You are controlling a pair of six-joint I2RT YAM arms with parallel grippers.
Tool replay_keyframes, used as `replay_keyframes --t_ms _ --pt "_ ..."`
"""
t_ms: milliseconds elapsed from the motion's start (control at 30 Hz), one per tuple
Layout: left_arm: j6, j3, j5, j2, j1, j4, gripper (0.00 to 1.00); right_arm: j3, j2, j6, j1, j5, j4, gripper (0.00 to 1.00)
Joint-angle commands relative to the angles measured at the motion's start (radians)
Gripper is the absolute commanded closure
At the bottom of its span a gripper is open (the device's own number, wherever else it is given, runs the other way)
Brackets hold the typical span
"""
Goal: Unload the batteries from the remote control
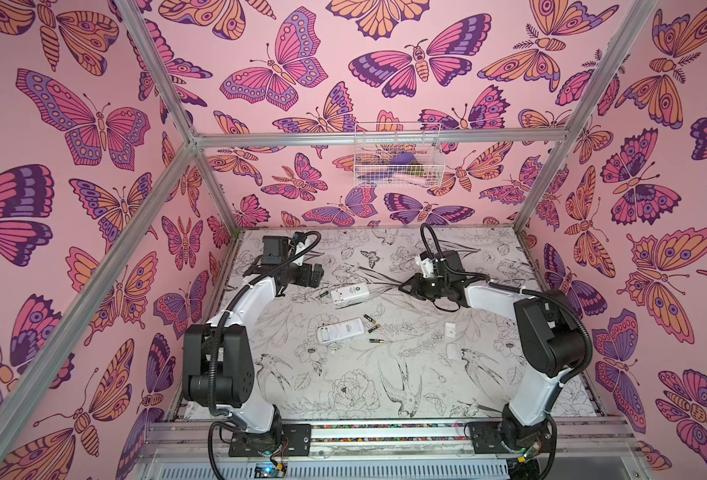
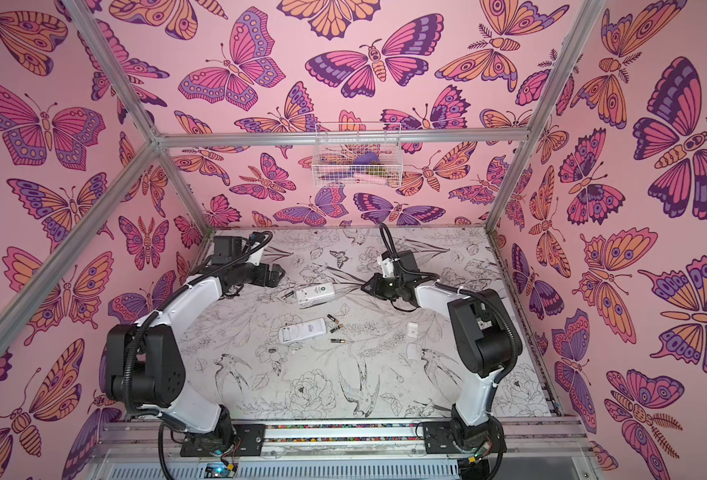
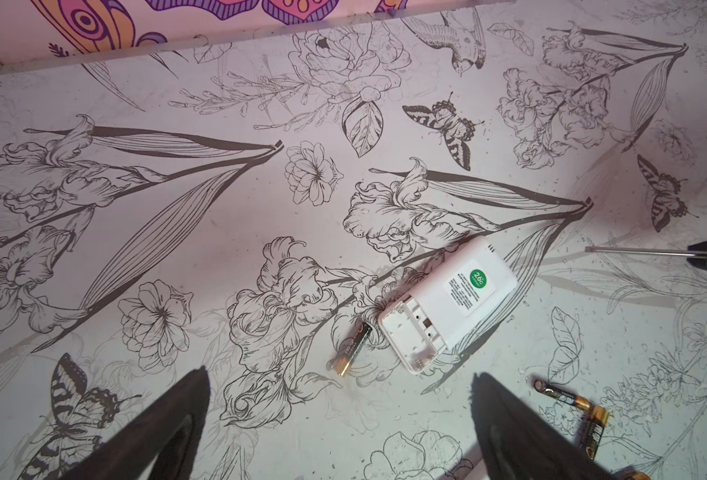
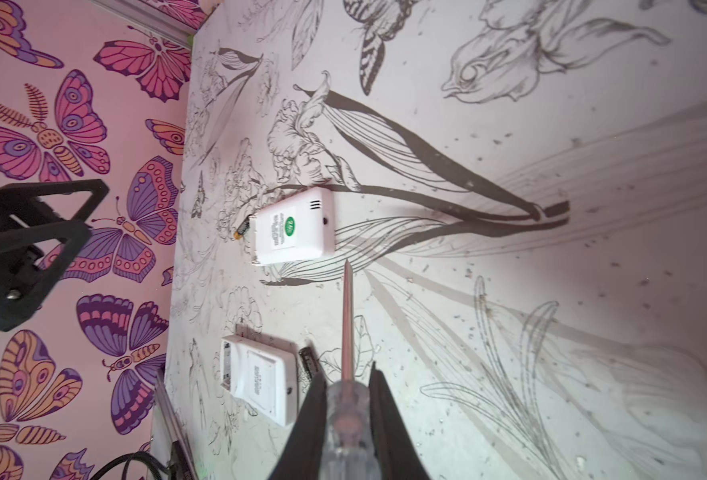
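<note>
Count, as seen in both top views:

Remotes: 2, both white, i.e. far remote and near remote.

Batteries: 4 in total. First battery lies just beside the far remote. Second battery, third battery and fourth battery lie near the near remote.

Small white flat pieces: 2, i.e. upper piece and lower piece.

Screwdriver: 1, w/ clear handle.

Wire basket: 1.
</note>
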Motion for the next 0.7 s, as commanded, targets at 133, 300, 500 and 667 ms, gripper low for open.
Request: replay_keyframes --t_ms 133,300,500,667 --pt "-0.034 -0.030 0.026 -0.030 0.014 0.040 0.01 -0.081 -0.016 0.046 0.004 0.124 0.179 0.96" --pt "-0.041 -0.034 0.034 -0.037 0.016 0.042 0.01 -0.134 -0.004 0.029 0.025 0.151 0.243 0.91" --pt "-0.038 -0.020 0.024 -0.027 0.021 0.034 0.00 -0.194 0.002 -0.001 0.040 0.151 0.295 0.82" --pt "-0.031 -0.021 0.017 -0.032 0.028 0.031 0.00 -0.202 0.012 -0.065 0.048 0.166 0.256 0.78"
